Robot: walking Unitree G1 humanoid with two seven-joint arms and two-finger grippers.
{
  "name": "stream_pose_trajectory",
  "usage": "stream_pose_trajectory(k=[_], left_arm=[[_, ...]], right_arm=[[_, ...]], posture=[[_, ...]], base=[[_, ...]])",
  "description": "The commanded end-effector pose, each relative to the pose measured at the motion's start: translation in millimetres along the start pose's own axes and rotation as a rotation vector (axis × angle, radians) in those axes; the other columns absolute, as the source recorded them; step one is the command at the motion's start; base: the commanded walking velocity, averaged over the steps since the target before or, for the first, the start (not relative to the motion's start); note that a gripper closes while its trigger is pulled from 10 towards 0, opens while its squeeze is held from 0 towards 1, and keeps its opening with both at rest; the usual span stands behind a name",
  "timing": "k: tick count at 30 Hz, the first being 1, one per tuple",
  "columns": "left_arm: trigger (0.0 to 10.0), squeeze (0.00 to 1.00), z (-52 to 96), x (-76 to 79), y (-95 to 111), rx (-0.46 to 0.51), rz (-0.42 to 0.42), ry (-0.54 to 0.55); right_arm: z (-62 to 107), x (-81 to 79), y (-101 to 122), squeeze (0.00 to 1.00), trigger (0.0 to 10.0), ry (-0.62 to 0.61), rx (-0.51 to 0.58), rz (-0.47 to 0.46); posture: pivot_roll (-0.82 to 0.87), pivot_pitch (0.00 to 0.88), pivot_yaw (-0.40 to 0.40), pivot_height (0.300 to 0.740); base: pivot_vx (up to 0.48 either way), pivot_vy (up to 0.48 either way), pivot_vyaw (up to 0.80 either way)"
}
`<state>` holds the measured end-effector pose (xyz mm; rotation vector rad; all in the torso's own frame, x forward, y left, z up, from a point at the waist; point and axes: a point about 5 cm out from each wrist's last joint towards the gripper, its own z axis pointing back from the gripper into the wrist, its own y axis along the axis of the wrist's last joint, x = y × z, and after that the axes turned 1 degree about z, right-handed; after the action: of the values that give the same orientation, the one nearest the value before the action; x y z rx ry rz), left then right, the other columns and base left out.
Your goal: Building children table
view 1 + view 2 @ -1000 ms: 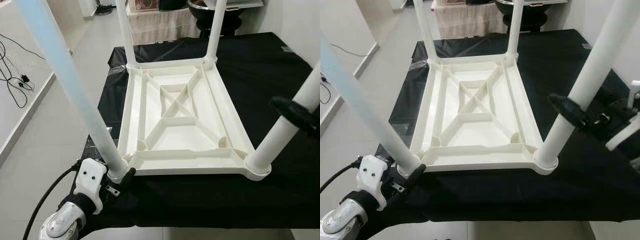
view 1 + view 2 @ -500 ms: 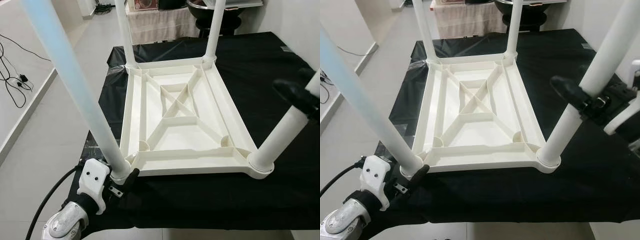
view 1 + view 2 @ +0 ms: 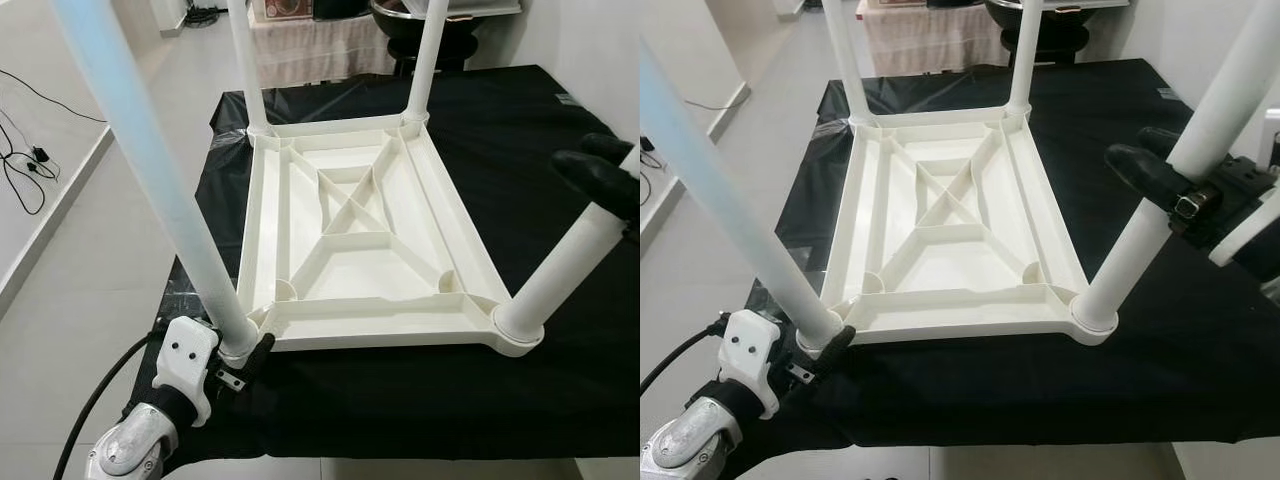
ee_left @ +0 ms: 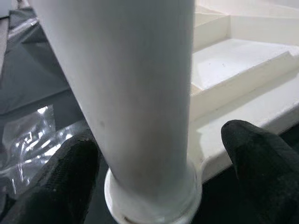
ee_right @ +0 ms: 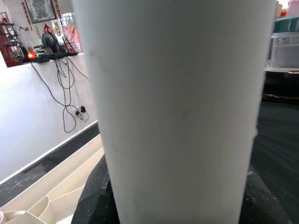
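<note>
So the white plastic kids' table (image 3: 355,235) is flipped upside down on the black-covered surface (image 3: 560,150), all four legs sticking up. The left claw (image 4: 154,163) is down low at the near-left leg (image 3: 165,190), right by its socket, fingers (image 4: 259,154) spread either side of the tube with a bit of gap, not squeezing. The right claw (image 3: 1180,200) comes in from the side, partway up the near-right leg (image 3: 1160,200), and is clamped around it. No readable labels or writing on any of the table parts.
</note>
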<state>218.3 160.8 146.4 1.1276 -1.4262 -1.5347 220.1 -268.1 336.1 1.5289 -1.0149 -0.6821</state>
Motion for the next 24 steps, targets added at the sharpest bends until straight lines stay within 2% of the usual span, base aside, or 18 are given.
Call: stream_pose_trajectory(k=[1, 6, 12, 13, 14, 20, 24], left_arm=[[10.0, 0.0, 0.2, -6.1, -5, -0.015, -0.004, 0.042], [10.0, 0.0, -10.0, -3.5, -4, 0.005, 0.003, 0.028], [10.0, 0.0, -15.7, -0.8, -10, 0.005, 0.096, 0.041], [4.8, 0.0, -15.8, -1.0, -11, 0.009, 0.114, 0.049], [0.0, 0.0, -16.0, -1.3, -11, 0.014, 0.136, 0.056], [0.0, 0.0, -16.1, -6.4, -13, 0.025, 0.176, 0.103], [0.0, 0.0, -13.8, -11.4, -14, 0.035, 0.173, 0.14]], right_arm=[[-2.1, -5.7, 0, 0.0, 0.0, 0.052, 0.021, -0.051], [-5.4, -11.6, -1, 0.0, 0.0, 0.082, 0.026, -0.063], [-5.9, -14.3, -1, 0.0, 0.0, 0.089, 0.027, -0.065], [-6.0, -14.6, -1, 0.0, 0.0, 0.091, 0.026, -0.064], [-6.2, -14.8, 0, 0.0, 0.0, 0.092, 0.025, -0.064], [-7.0, -15.8, 0, 0.0, 0.0, 0.095, 0.021, -0.068], [-7.5, -16.2, -1, 0.0, 0.0, 0.098, 0.021, -0.073]], posture=[[-0.09, 0.188, 0.024, 0.74], [-0.1, 0.192, 0.024, 0.74], [-0.11, 0.202, 0.024, 0.74], [-0.11, 0.203, 0.024, 0.74], [-0.11, 0.206, 0.024, 0.74], [-0.1, 0.211, 0.02, 0.74], [-0.1, 0.211, 0.02, 0.74]], base=[[0.0, 0.0, 0.0], [0.0, 0.0, 0.0], [0.0, 0.0, 0.0], [0.0, 0.0, 0.0], [0.0, 0.0, 0.0], [0.0, 0.0, 0.0], [0.0, 0.0, 0.0]])
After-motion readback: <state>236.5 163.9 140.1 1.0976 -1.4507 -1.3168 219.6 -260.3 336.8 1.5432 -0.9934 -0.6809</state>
